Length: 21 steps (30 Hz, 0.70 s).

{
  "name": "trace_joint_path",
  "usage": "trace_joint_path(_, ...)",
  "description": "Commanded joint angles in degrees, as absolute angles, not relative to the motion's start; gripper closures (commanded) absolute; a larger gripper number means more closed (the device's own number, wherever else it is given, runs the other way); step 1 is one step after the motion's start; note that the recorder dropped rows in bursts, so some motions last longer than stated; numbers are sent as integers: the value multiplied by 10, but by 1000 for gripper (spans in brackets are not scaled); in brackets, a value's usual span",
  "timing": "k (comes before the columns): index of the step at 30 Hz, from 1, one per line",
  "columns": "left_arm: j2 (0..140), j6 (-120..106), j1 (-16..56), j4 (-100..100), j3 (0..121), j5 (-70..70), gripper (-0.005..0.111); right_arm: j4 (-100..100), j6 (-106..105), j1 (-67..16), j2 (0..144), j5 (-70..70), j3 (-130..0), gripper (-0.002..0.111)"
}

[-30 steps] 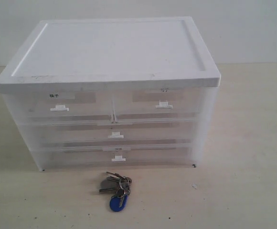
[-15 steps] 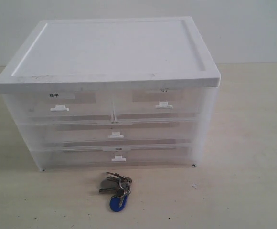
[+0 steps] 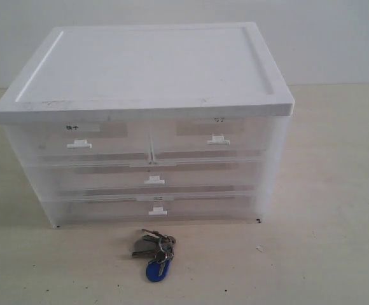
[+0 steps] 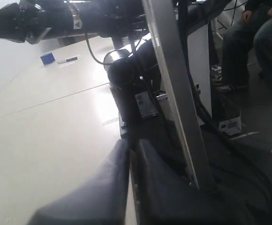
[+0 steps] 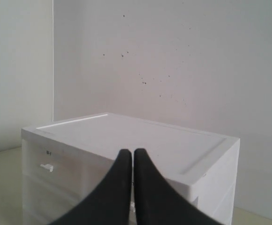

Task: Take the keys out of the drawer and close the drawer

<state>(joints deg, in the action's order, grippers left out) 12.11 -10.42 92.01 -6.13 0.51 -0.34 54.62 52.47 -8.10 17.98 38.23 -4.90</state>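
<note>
The keys, silvery-grey on a ring with a blue oval fob, lie on the table just in front of the cabinet. The middle-tier drawer is pushed in flush, its small white handle facing forward. Neither gripper shows in the exterior view, apart from a dark sliver at the right edge. In the left wrist view my left gripper is shut on nothing and points away from the cabinet toward the arm's base. In the right wrist view my right gripper is shut and empty, facing the cabinet from a distance.
The white-topped cabinet has two half-width top drawers and a full-width bottom drawer, all shut. Light tabletop lies around it. The left wrist view shows a metal frame post, cables and seated people beyond the table.
</note>
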Motion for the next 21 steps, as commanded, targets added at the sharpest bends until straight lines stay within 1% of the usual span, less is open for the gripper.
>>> trace_joint_path(1,118,-123,912,-23,0,0,102,545,526,-80,179,392,-47,108)
trace_joint_path(3,118,-107,881,-23,0,0,102,545,526,-80,179,392,-47,108)
trace_joint_path(6,118,-73,812,-21,0,0,102,545,526,-80,179,392,-47,108)
trace_joint_path(9,118,-69,721,-12,0,0,102,545,526,-80,179,392,-47,108)
trace_joint_path(12,118,-69,613,-9,0,0,102,545,526,-80,179,392,-47,108)
trace_joint_path(18,116,-20,353,24,0,0,102,545,526,-80,179,392,-47,108)
trace_joint_path(21,99,-7,242,41,0,0,102,545,526,-80,179,392,-47,108)
